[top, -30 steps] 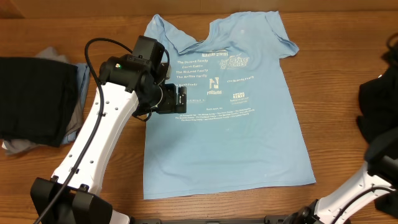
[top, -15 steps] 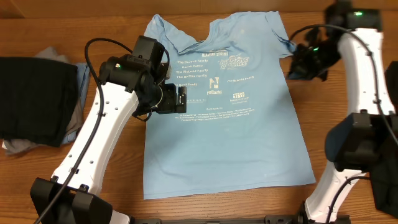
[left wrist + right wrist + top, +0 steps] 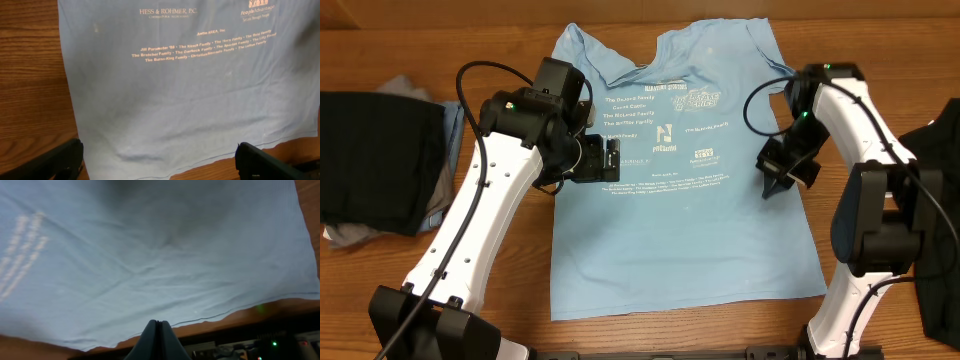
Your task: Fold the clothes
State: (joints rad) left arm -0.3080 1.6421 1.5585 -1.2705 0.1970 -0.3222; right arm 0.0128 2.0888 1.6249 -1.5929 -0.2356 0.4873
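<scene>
Overhead, right arm (image 3: 840, 110) bent over sky-blue T-shirt (image 3: 690, 240), jaws together

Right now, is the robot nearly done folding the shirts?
Not really. Done: the blue T-shirt lies spread flat on the table, lettering up. In hand: nothing. The left gripper hovers open over its left side, and the right gripper is shut above its right side, pinching no cloth that I can see. Left: every fold, since no part is folded over yet.

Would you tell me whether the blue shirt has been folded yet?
No, the blue shirt lies spread flat from collar to hem, printed side up.
</scene>
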